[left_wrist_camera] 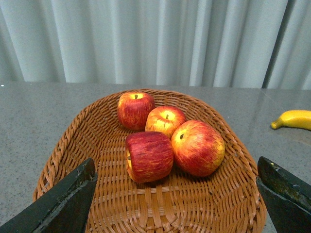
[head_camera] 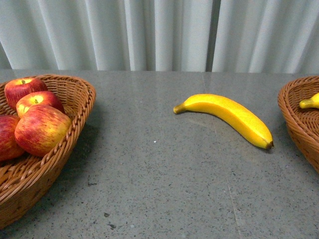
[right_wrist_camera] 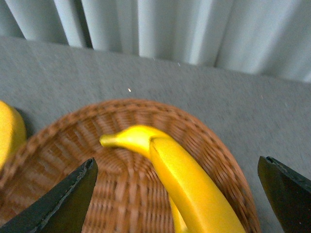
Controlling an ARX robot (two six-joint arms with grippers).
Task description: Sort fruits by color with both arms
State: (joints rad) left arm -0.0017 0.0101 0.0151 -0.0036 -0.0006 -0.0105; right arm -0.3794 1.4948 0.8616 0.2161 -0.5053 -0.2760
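The left gripper [left_wrist_camera: 177,204] stood wide open and empty, its two black fingers well apart above the left basket [left_wrist_camera: 63,145]. That basket held four red apples [left_wrist_camera: 197,148], bunched together and touching. The right gripper [right_wrist_camera: 177,204] was likewise spread wide and held nothing, poised over the right basket [right_wrist_camera: 218,145], in which two stowed bananas [right_wrist_camera: 180,179] lay. Neither arm showed in the front view. There, the apple basket sat at the left edge of the frame and the banana basket at the right edge. Between them, right of centre, a loose banana [head_camera: 227,117] lay flat on the table [head_camera: 149,189], apart from both baskets. No apple was seen outside its basket, so the red sorting appeared complete. In my judgement one item was outstanding: the loose banana, nearer the right basket. The table was grey, speckled and matte, with a few dark flecks towards the lower centre. A pale pleated curtain [head_camera: 159,30] filled the top of the frame.
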